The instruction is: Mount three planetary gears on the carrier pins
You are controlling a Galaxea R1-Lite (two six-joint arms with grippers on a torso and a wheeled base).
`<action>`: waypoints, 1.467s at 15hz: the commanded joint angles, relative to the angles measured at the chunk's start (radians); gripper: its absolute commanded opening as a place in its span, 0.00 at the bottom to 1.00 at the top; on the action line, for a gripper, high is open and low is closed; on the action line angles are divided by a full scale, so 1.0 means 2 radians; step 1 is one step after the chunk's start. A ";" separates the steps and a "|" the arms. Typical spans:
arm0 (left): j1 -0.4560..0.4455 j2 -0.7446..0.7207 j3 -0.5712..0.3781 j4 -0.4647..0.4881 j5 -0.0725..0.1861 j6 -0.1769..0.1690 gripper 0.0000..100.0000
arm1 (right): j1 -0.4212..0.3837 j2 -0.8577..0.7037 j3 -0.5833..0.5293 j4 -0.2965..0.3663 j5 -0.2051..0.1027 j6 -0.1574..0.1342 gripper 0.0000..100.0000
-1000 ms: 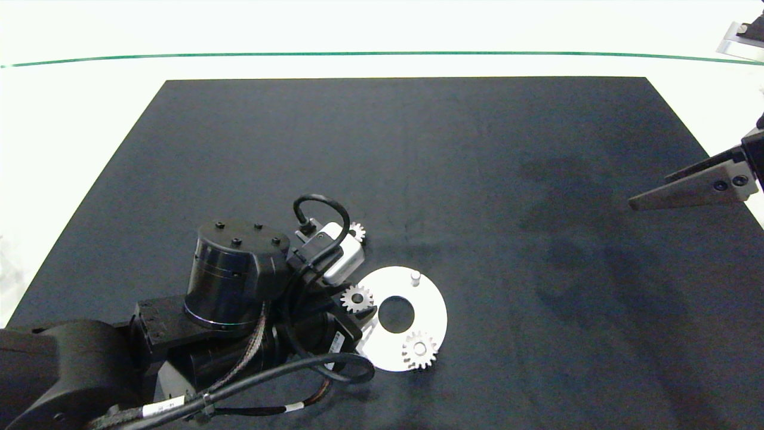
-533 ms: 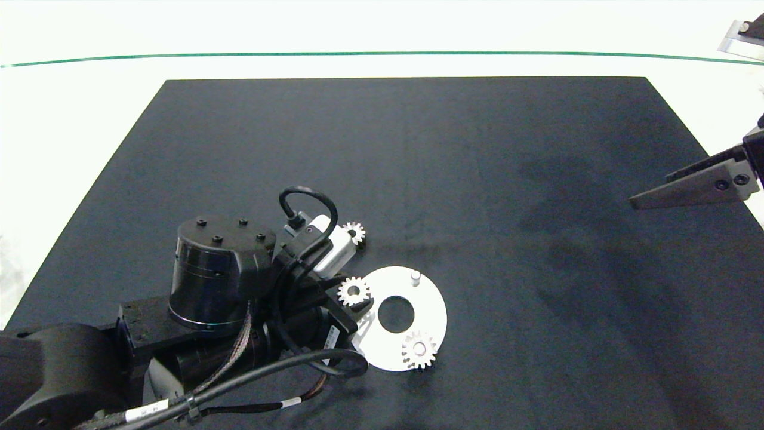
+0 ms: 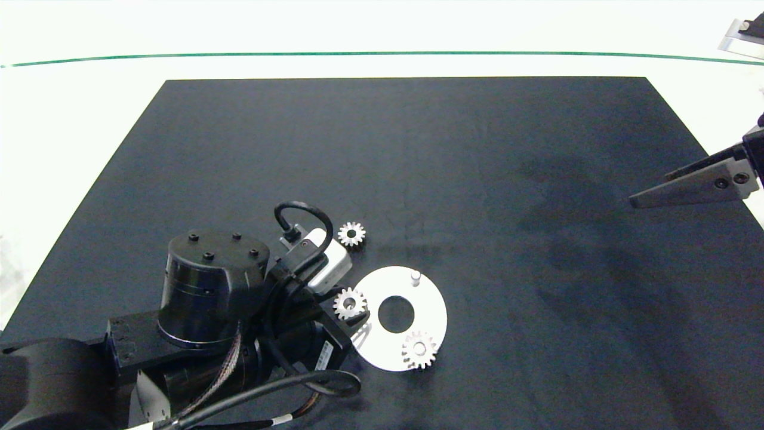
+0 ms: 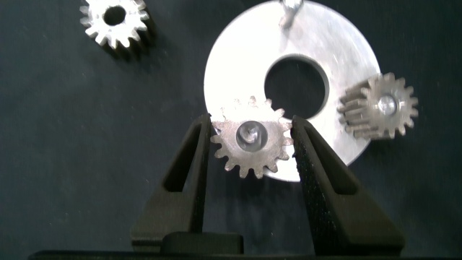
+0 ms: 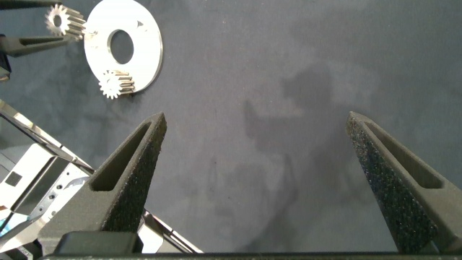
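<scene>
A small silver-white toothed metal gear [image 4: 252,142] sits squarely between the left gripper [image 4: 250,155]'s two dark fingers [image 4: 189,167], which pinch it on opposite sides of its toothed rim. A light-grey pin end shows in its round bore, and it hangs over the flat white ring-shaped carrier disc [image 3: 431,301] at the disc's nine o'clock edge. In the head view this held gear [image 3: 349,303] overlaps that rim.

A second identical gear [image 3: 419,350] is seated on a pin at about the disc's five o'clock, its pin end visible in the bore. At roughly one o'clock a short light-grey cylindrical peg [image 3: 415,277] stands upright and bare. The third gear [image 3: 351,233] lies flat on the dark mat surface [image 3: 477,179], off the disc towards eleven o'clock, close to the left wrist's silver camera housing [image 3: 329,270].

Compared with a second ago, the held gear has moved slightly down towards the disc's nine o'clock rim, and the left arm has drawn back towards seven o'clock, so the loose gear, half hidden by the housing before, is now in full view.

The right gripper [image 5: 258,152] hangs well apart near the mat's three o'clock edge, its fingers [image 5: 133,170] spread wide with nothing between them, unchanged from a second ago.
</scene>
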 commanded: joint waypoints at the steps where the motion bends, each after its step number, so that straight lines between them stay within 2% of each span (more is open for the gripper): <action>1: -0.004 0.009 0.002 -0.002 0.001 0.000 0.22 | 0.000 0.001 0.000 0.003 0.001 -0.001 1.00; 8: -0.005 0.012 -0.007 -0.002 0.001 0.010 0.22 | 0.000 0.002 0.001 0.000 0.001 -0.001 1.00; 22: -0.013 0.012 0.000 -0.002 0.002 0.017 0.22 | -0.001 0.004 0.002 -0.001 0.001 -0.001 1.00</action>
